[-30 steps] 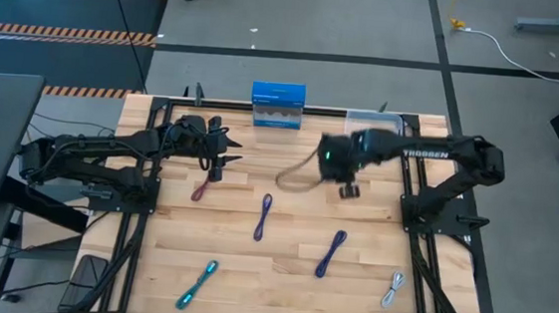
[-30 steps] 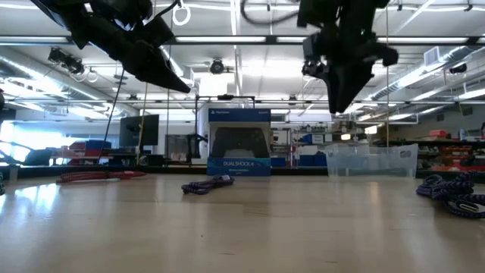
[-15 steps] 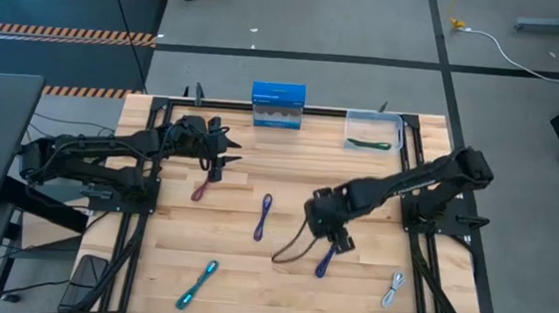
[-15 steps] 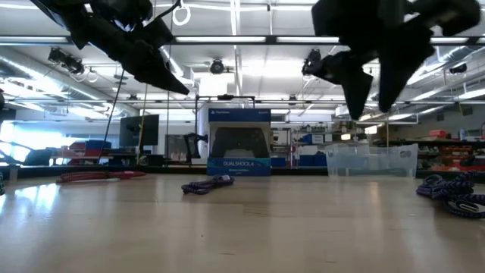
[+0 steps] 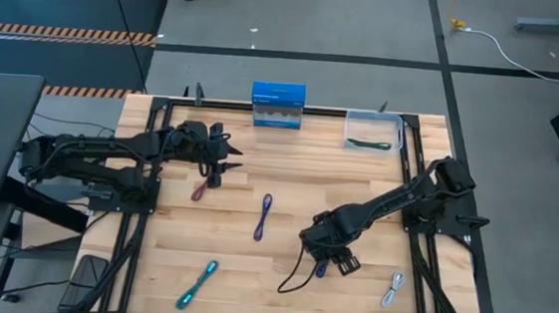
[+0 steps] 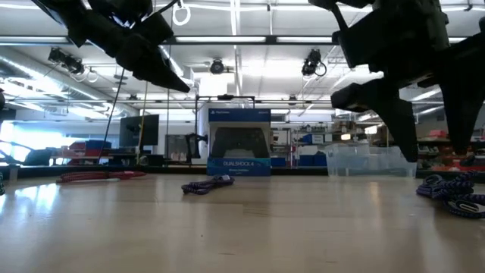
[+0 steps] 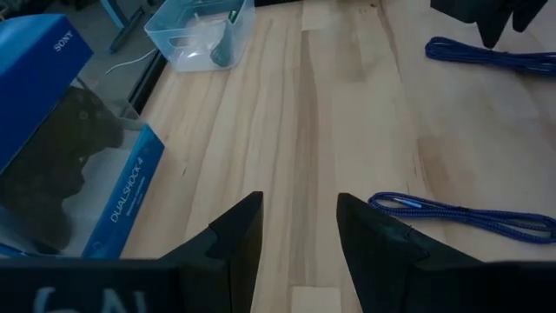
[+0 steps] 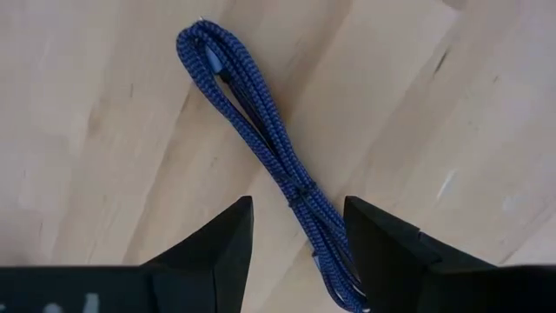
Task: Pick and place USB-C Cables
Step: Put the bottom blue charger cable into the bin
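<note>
On the pale wood-plank table (image 5: pixel 280 277), with the blue box (image 5: pixel 277 105) at its far edge as landmark:

- Room: grey floor around the table, hazard-striped mat to the box's left; the low view shows a workshop with ceiling strip lights and shelving.
- Clear tray (image 5: pixel 373 131): just right of the box, on the same far edge. Holds one green cable (image 5: pixel 368 144).
- Magenta cable (image 5: pixel 200 190): nearer than the box and to its left, on the planks.
- Purple cable (image 5: pixel 263 216): almost straight in front of the box, mid-table.
- Second purple cable (image 8: pixel 271 174): in front of the box and to its right, lying slantwise, largely hidden from above by the right arm.
- Teal cable (image 5: pixel 197 283): near edge, left of the box's line.
- White-grey cable (image 5: pixel 392 289): near edge, far right.
- Left gripper (image 7: pixel 294 228): raised, in front of the box to its left, beside the magenta cable; fingers apart, holding nothing.
- Right gripper (image 8: pixel 295 228): over the second purple cable, fingers spread to either side of the bundle, not closed on it.
</note>
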